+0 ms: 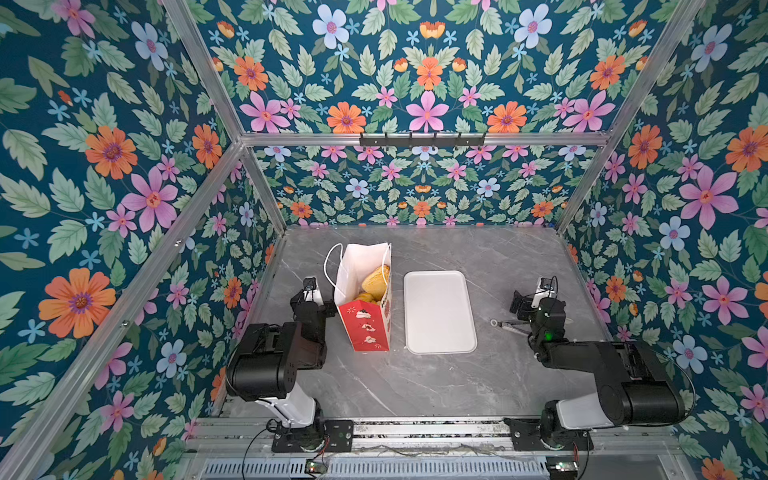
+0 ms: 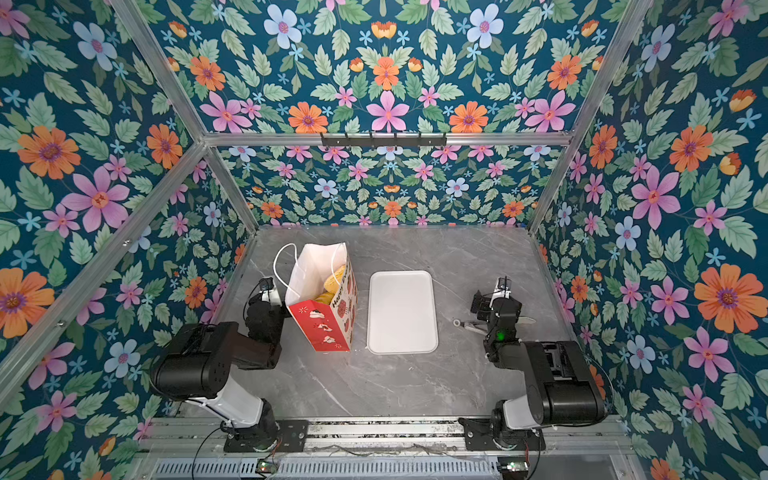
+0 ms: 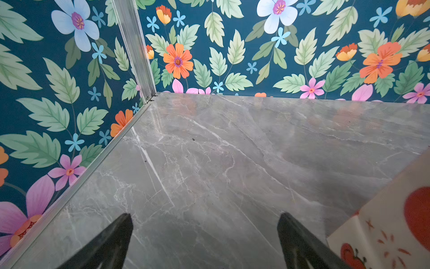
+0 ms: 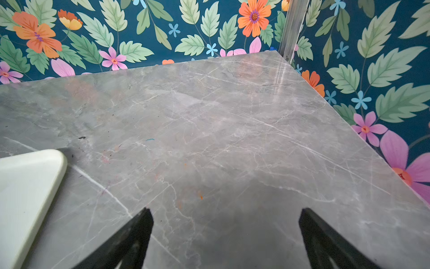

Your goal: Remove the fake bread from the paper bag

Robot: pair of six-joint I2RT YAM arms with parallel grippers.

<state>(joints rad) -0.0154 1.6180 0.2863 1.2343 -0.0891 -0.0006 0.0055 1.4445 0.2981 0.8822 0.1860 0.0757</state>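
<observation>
Bread [image 1: 376,279] is inside the bag [image 1: 368,328]: two golden pieces show in the open mouth in both top views, and whatever lies under them is hidden from me. The bag stands upright on the tabletop [image 1: 415,382], left of the middle and nearer the left edge. The white tray [image 1: 438,316] is just beside it on its right, bare. No bread lies out on the tabletop or the tray, so I judge the task unstarted, with every piece left to lift out. My left gripper [image 3: 204,223] hangs low just beside the bag's left wall, jaws spread wide with only grey tabletop between them. My right gripper [image 4: 225,219] is near the right edge, beyond the tray and well apart from the bag, jaws likewise released and empty. Reaching into that narrow mouth without tipping the bag looks like the hard part ahead of me.
</observation>
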